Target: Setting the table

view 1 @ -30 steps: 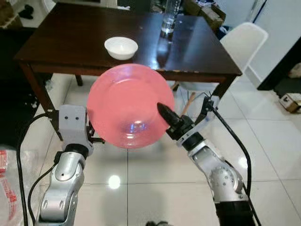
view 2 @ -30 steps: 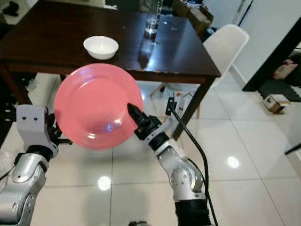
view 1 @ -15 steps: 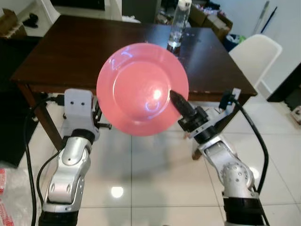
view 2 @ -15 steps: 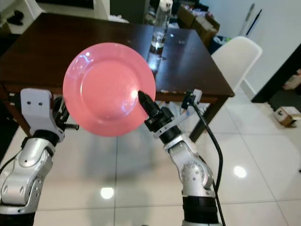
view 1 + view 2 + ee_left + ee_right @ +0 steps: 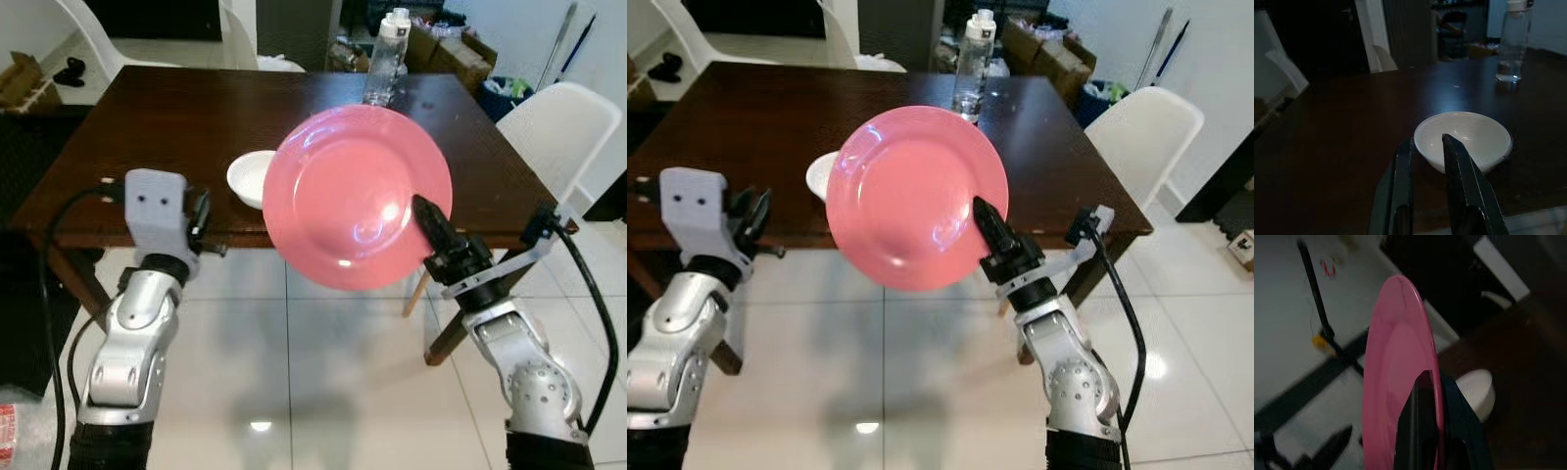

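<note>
Here the pink plate (image 5: 357,198) is held by its rim in the right gripper (image 5: 431,221), tilted above the table (image 5: 137,117) edge beside the white bowl (image 5: 250,177), while the empty left gripper (image 5: 1425,161) is kept narrowly parted; next, levelling and lowering onto bare wood is probably called for.

You're in somebody's home here, looks like the dining area. You've got a dark wooden table (image 5: 176,127) with white moulded chairs (image 5: 549,127) around it, a white bowl (image 5: 251,177) and a clear water bottle (image 5: 971,69) sitting on top, and glossy white floor tiles (image 5: 294,362) underneath. Behind the table there are cardboard boxes (image 5: 460,54) stacked up, so pretty lived-in.
</note>
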`<state>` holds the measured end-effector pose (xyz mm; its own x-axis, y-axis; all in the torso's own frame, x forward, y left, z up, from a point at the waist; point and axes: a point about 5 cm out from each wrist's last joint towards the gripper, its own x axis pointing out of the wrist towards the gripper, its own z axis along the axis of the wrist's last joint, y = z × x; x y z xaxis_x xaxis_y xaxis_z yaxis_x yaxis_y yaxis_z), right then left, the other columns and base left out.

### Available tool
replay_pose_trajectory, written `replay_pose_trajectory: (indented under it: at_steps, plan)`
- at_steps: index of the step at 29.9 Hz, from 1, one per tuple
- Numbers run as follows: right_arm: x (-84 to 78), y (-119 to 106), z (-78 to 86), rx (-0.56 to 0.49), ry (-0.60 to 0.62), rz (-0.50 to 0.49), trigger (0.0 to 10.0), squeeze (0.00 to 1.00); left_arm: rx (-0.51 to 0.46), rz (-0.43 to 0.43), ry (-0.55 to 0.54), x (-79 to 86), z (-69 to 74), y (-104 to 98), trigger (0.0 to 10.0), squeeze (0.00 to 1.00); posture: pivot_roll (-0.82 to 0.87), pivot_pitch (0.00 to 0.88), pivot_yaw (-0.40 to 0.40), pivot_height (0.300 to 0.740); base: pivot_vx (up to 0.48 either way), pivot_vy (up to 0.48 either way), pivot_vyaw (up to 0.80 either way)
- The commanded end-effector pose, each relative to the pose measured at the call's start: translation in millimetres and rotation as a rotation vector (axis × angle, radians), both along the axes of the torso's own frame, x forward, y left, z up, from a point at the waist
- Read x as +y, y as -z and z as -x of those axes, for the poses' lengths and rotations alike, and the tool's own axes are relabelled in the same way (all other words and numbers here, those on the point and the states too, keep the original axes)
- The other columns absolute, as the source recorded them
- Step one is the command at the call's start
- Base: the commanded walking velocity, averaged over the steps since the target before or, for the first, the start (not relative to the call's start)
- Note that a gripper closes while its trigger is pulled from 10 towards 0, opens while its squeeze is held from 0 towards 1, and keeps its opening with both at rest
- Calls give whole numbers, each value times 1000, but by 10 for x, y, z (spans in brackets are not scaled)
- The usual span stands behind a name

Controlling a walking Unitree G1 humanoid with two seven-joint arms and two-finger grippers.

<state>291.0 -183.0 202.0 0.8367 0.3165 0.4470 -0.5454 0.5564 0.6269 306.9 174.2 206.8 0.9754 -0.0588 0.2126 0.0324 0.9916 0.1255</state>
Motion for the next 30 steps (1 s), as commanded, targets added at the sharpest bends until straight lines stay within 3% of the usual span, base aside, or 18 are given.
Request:
replay_pose_trajectory:
  at_steps: [1,3,5,8,13,20,26,30]
  plan:
    - [-108,-22,20,-12,39,-25,10000,0,36,-14,-17,49,3,112,10000,0,-9,0,59,740,480,0,0]
    - [-183,-30,19,-16,64,-54,10000,0,90,-63,-57,225,107,298,10000,0,-11,0,65,740,480,0,0]
    - [-195,-35,22,-17,66,-59,10000,0,107,-71,-61,262,155,349,10000,0,-6,4,64,740,480,0,0]
    - [-240,-76,36,-36,49,-95,10000,0,187,-75,-108,423,400,559,10000,0,4,14,58,740,480,0,0]
    - [-284,-40,61,-19,28,-173,10000,0,209,-52,-187,571,642,596,10000,0,25,24,41,740,480,0,0]
    - [-334,45,65,12,69,-221,10000,0,196,-53,-189,565,657,579,10000,0,30,30,43,740,480,0,0]
    - [-479,94,60,62,145,-208,10000,0,168,-76,-131,474,563,495,10000,0,12,31,54,740,426,0,0]
    - [-497,207,109,137,146,-224,10000,0,127,-88,-92,421,495,392,10000,0,9,32,53,740,0,0,0]
